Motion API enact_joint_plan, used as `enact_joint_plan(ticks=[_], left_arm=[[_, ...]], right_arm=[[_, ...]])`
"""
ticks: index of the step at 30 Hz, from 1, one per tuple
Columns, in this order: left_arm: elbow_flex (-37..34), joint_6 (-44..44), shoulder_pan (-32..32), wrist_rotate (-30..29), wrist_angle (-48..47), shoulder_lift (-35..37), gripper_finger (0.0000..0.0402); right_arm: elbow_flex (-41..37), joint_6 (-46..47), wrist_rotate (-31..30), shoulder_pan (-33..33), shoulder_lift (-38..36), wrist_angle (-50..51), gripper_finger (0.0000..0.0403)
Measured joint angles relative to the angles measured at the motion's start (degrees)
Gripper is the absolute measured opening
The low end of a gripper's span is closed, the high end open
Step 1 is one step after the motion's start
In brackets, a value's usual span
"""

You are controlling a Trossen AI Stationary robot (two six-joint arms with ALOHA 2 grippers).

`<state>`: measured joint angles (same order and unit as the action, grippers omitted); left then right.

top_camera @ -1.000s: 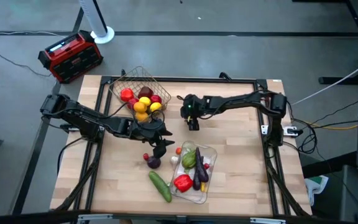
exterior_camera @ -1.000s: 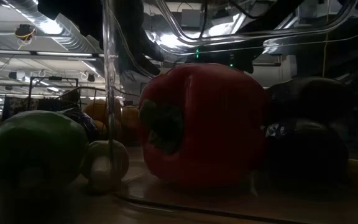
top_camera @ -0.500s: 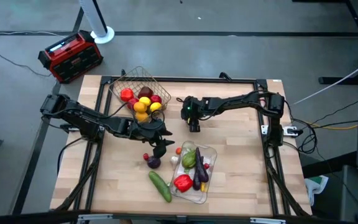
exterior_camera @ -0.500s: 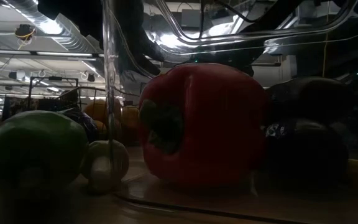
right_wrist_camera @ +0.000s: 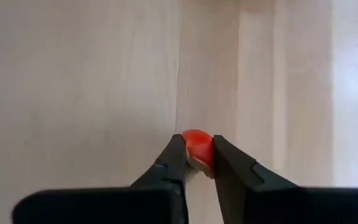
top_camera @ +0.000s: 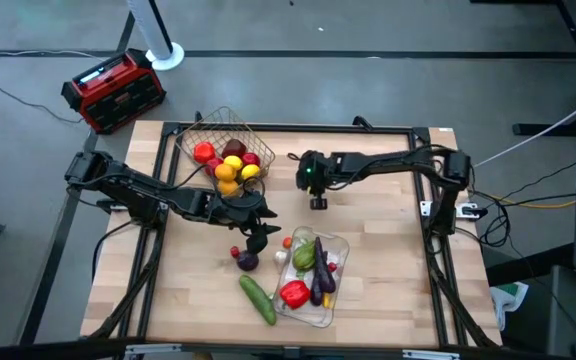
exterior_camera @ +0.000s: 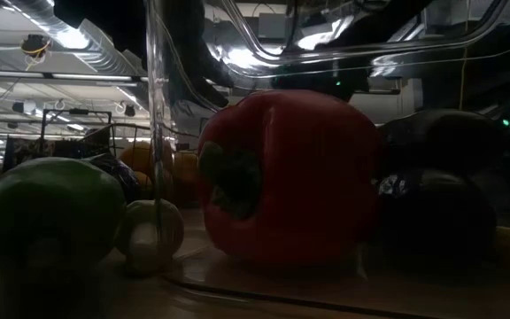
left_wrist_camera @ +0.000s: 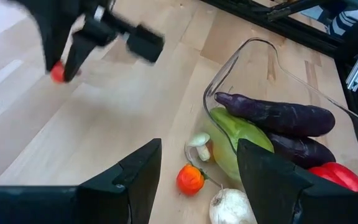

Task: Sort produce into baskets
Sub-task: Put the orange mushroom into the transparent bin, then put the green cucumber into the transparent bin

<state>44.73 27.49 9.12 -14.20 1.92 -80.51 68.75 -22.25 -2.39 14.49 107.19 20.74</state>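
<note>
Wooden tabletop (top_camera: 388,250) sat on a grey floor, with a red-and-black box (top_camera: 113,90) off the upper left corner. Right tool (right_wrist_camera: 196,163) was near the top centre of the frame, pinched tight on a small red fruit (right_wrist_camera: 197,146) just above the wood. Left tool (left_wrist_camera: 197,171) hung around the middle of the frame, right by the clear tray (top_camera: 336,305), with its fingers partway apart and nothing between them.

Wire basket (top_camera: 206,128) at the upper left had red, yellow and orange round fruits (top_camera: 228,165) piled in it. Tray at lower centre had a red pepper (top_camera: 294,293), purple eggplants (left_wrist_camera: 275,115) and a green squash (top_camera: 304,253). Outside the tray, on the wood beside it, lay a cucumber (top_camera: 258,298), a small orange-red fruit (left_wrist_camera: 190,178) and a white mushroom (left_wrist_camera: 199,143).
</note>
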Motion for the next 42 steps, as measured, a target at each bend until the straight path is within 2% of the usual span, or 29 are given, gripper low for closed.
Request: enact_joint_plan(ticks=[7, 16, 25, 33, 37, 42], left_arm=[[0.0, -1.05, -0.01, 0.02, -1.9, 0.0, 0.0205], [0.0, -0.55, 0.01, 1.52, -6.3, 0.0, 0.0205], [0.0, 2.64, 0.14, 2.52, -7.15, 0.0, 0.0205], [0.0, 2.6, 0.27, 7.79, -7.37, 0.0, 0.0209], [0.02, 1.59, 0.35, 9.04, -7.37, 0.0, 0.0223], [0.0, 0.9, 0.34, 10.99, -7.37, 0.0, 0.0247]], right_arm=[[0.0, 1.03, 0.45, -4.32, -8.26, 5.67, 0.0071], [0.0, 1.16, 0.47, -17.1, -16.86, 5.63, 0.0073], [0.0, 1.25, 0.47, -28.64, -17.55, 2.83, 0.0074], [0.0, 2.58, 0.47, -32.63, -17.35, 2.99, 0.0078], [0.0, 4.45, 0.47, -32.62, -17.35, 2.97, 0.0115], [0.0, 5.5, 0.43, -32.47, -17.35, 2.9, 0.0196]])
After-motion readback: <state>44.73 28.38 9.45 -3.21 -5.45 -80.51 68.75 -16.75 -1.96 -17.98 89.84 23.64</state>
